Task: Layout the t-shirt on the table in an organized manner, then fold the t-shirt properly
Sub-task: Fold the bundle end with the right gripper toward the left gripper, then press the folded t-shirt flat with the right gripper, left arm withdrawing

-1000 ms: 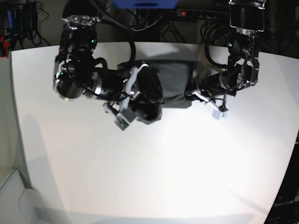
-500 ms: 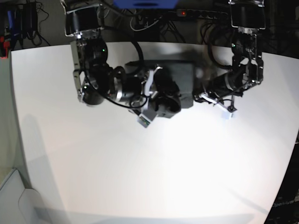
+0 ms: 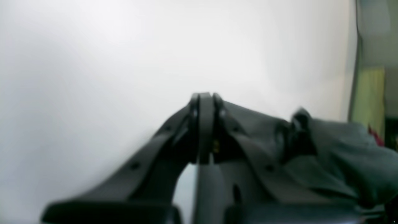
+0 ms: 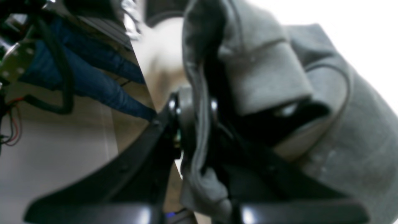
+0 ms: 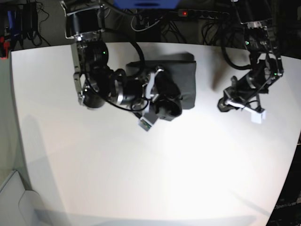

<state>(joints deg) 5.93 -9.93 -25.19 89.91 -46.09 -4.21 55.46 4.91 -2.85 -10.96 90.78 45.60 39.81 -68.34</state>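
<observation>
Meanwhile the right hand pinches the t-shirt; the left hand, closed empty, sits beside it.

Apart from partly legible lettering starting "Open" at the lower right edge of the base view, no legible text, label, brand, number or sign appears in any view. The t-shirt bears no print, the table carries no markings, and the small pale tags on the two arms are too small and blurred to read.
</observation>
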